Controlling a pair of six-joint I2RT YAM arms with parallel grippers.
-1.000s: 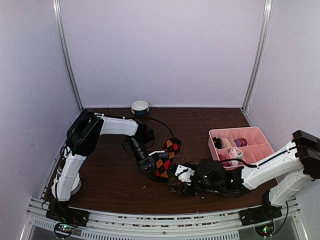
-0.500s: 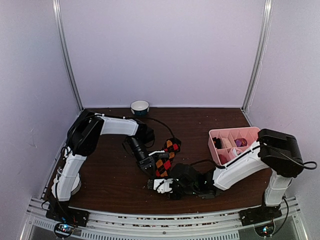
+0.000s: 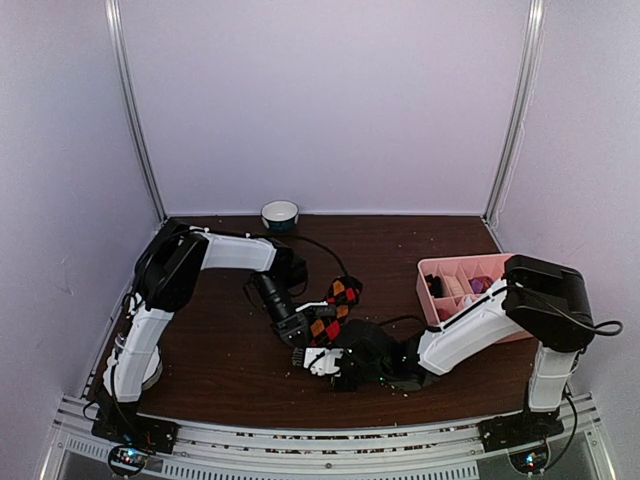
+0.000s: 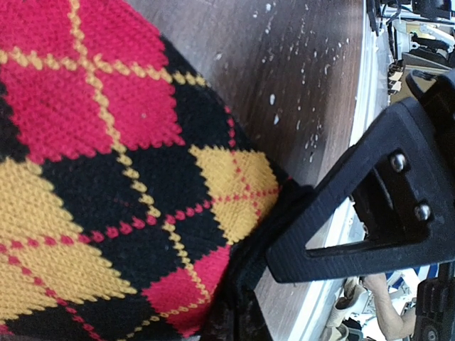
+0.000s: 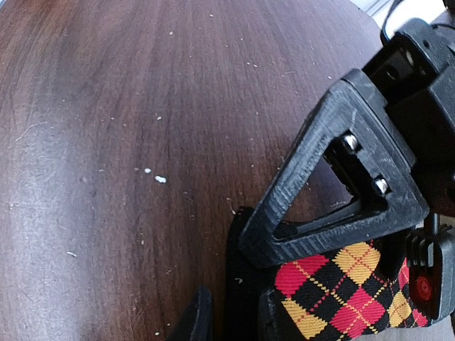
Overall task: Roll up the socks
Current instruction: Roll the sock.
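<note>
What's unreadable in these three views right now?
- Top view: near end of the black argyle knitted sock hidden under the left hand and right hand; right hand's grip unclear.
- Left wrist: sock fills about the left half of the frame, cut by left and top edges; one finger shows.
- Right wrist: sock cut by the bottom edge.
- Top view: pink plastic divided tray partly covered by the right arm; contents too small.
</note>
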